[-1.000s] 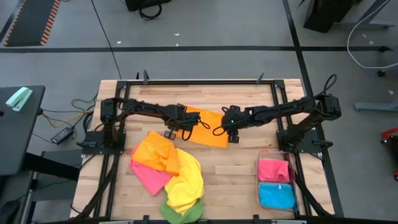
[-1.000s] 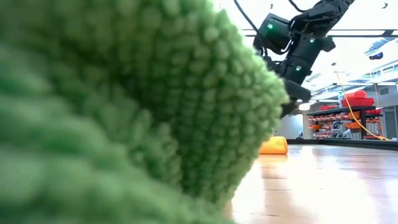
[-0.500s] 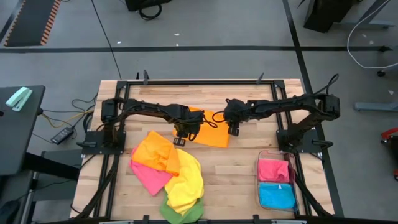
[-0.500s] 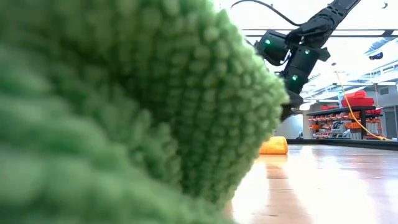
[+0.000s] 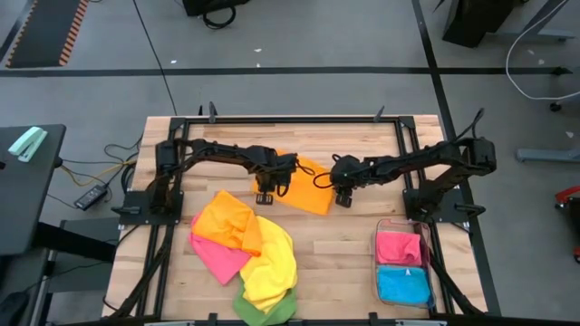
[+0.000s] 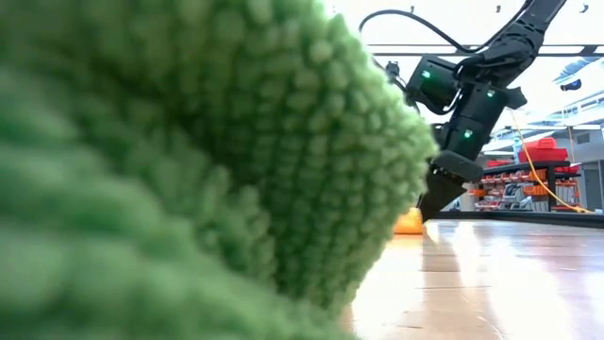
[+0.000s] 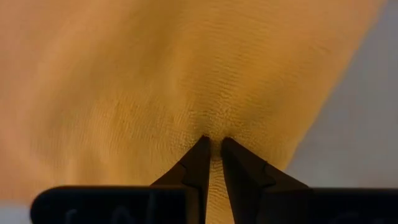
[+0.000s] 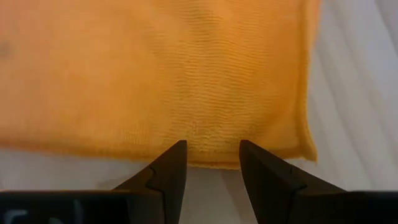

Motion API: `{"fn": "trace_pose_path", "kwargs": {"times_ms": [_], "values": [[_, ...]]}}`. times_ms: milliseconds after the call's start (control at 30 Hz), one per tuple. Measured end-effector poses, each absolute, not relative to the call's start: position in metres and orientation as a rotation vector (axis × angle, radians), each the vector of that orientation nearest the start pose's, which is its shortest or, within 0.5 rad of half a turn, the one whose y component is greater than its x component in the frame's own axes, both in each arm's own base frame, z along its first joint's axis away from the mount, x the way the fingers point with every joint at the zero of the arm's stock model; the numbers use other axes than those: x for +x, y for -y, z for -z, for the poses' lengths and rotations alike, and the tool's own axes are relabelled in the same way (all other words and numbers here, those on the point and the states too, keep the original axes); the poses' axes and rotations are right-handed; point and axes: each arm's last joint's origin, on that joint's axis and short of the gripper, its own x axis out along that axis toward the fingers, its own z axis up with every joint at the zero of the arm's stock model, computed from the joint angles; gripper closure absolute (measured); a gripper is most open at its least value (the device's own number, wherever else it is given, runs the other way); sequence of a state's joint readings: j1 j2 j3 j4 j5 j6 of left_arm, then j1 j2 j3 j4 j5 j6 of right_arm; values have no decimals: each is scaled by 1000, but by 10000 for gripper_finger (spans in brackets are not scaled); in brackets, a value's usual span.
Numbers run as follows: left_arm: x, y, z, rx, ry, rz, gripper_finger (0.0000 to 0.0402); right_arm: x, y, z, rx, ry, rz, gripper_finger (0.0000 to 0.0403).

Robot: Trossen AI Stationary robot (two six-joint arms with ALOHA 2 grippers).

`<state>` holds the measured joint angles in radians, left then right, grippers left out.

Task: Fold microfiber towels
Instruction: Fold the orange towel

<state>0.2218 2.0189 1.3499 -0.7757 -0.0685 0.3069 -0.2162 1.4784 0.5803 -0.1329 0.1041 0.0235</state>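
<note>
Pinching a fold of the orange towel [image 5: 306,184], the left tool [image 5: 265,196] sits just left of centre in the high view, over that cloth's left edge. Its wrist view shows the two fingers [image 7: 198,163] drawn nearly together with a small ridge of orange fabric [image 7: 186,87] gathered between their tips.

At the lower left of the high view a heap of towels lies on the wooden surface [image 5: 340,244]: a second orange towel [image 5: 228,222] on top, a pink towel [image 5: 217,258] under it, a yellow towel [image 5: 272,263] to their right, and a green towel [image 5: 263,310] at the bottom edge. That green towel [image 6: 189,161] fills the left two thirds of the low view, close to the lens.

The flat orange towel lies in the middle of the frame, between the two tools. The right tool [image 5: 343,199] stands at its right edge. In the right wrist view its fingers [image 8: 171,165] are apart, astride the towel's hem [image 8: 211,163] near a corner, with the cloth [image 8: 155,68] spread flat beyond them. In the low view one dark arm [image 6: 462,123] comes down at the upper right, and a sliver of orange cloth [image 6: 408,223] shows past the green pile.

At the lower right of the high view a clear plastic bin [image 5: 378,272] holds a folded pink towel [image 5: 399,246] and a folded blue towel [image 5: 403,285].
</note>
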Motion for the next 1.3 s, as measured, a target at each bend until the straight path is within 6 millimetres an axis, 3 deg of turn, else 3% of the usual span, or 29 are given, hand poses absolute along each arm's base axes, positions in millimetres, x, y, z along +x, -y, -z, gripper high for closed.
{"fn": "trace_pose_path", "kwargs": {"times_ms": [267,367,500,700,833,1000,1167,1300], "values": [[362,-106,-145,266,-1481,-155,355,240,36,-126,80,-1025,257,247],[362,-111,-154,287,-1436,-167,360,242,26,-127,63,-1017,211,247],[364,-109,-171,285,-1346,-169,366,244,11,-127,81,-1004,58,247],[372,-91,-179,247,-1250,-82,366,245,-4,-129,1,-1006,-122,247],[375,-76,-179,270,-1248,-48,369,251,2,-135,-79,-988,29,247],[379,-55,-179,287,-1239,-12,376,258,9,-144,-116,-933,97,247],[382,-34,-179,296,-1227,17,377,254,32,-143,-215,-964,263,247],[384,-16,-179,313,-1212,48,377,249,48,-139,-179,-983,314,247]]}}
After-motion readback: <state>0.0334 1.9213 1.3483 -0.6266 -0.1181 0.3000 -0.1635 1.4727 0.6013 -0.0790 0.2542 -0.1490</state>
